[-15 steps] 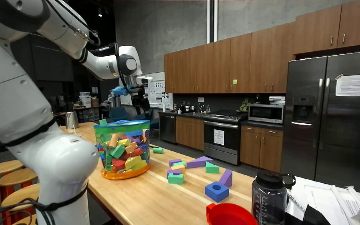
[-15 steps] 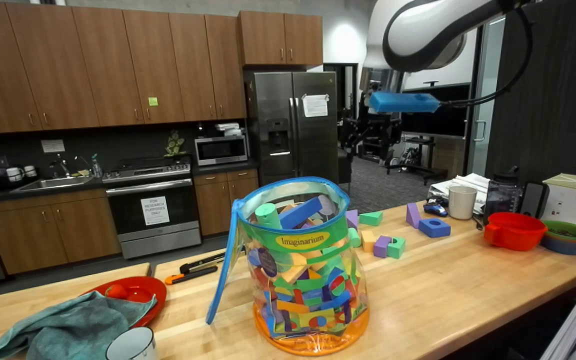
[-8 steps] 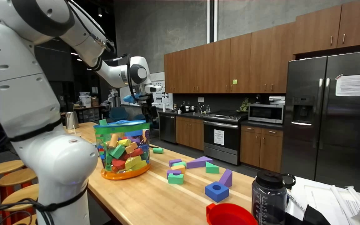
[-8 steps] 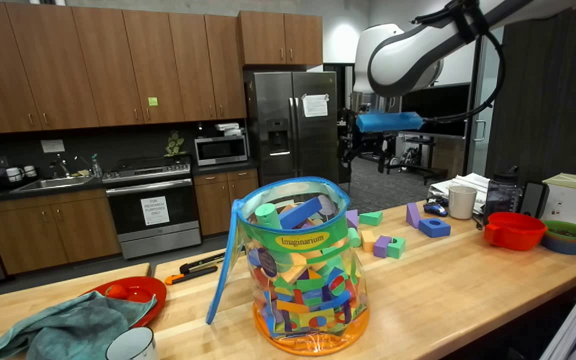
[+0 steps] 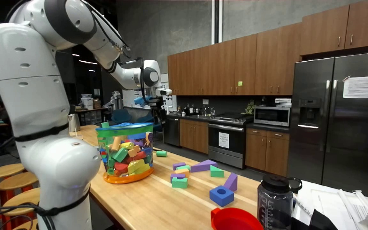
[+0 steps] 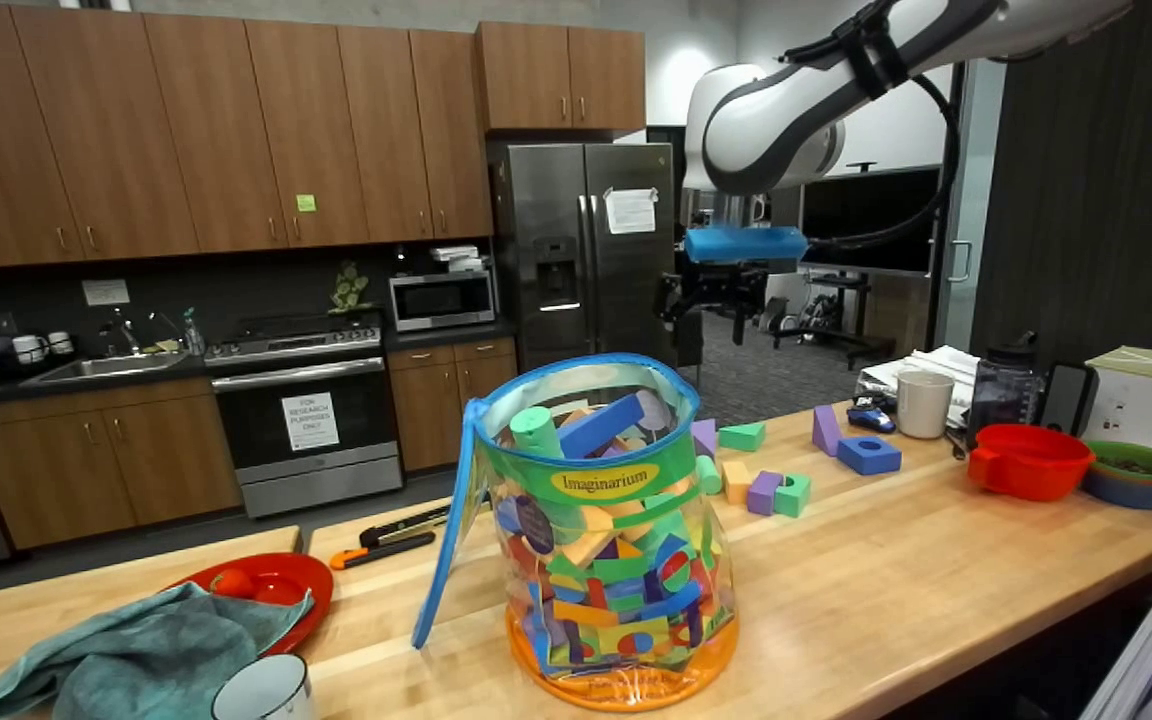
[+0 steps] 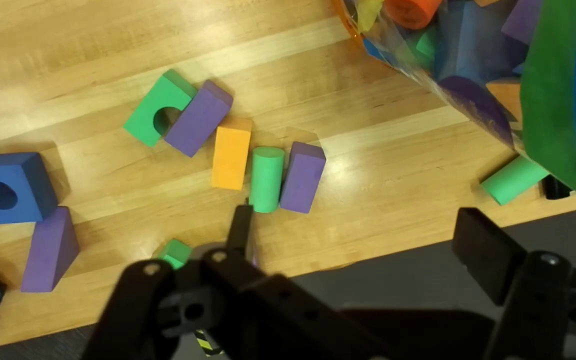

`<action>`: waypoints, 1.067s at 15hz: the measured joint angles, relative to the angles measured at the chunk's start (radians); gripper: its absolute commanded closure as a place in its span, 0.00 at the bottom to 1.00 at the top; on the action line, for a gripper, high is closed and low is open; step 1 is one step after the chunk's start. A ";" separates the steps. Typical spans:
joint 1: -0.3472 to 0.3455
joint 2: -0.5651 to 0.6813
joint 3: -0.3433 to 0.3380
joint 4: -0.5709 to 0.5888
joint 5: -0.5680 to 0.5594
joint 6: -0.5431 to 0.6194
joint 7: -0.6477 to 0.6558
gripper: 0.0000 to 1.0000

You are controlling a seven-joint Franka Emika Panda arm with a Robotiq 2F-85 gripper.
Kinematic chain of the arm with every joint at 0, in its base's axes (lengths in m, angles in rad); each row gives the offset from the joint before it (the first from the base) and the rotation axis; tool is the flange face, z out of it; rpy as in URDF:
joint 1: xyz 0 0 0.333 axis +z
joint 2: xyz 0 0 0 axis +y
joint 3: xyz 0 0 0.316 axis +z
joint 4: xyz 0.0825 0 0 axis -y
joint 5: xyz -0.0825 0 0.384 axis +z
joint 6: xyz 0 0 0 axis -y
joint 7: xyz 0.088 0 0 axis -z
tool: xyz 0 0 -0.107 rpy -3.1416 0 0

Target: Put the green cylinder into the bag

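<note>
In the wrist view, 1 cylinder (image 7: 267, 179) lies between 2 blocks (image 7: 301, 181); right of them, another cylinder (image 7: 513, 180) lies near the bag (image 7: 550, 100).

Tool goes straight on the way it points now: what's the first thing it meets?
Probably the wooden tabletop, near its edge; the open tool might also clip the green cylinder beside the purple block. Depth is unclear, so it could pass just off the edge.

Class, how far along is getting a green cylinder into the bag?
Done: the bag is open, a green cylinder in its mouth. In hand: nothing; the gripper is open. Left: likely grasping, bagging the cylinder beside a purple block or the cylinder near the bag.
</note>
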 measured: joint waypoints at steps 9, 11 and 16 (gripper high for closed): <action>0.005 0.179 -0.098 0.283 0.000 -0.149 -0.029 0.00; 0.005 0.218 -0.121 0.332 0.000 -0.180 -0.036 0.00; 0.008 0.298 -0.172 0.394 0.000 -0.254 -0.049 0.00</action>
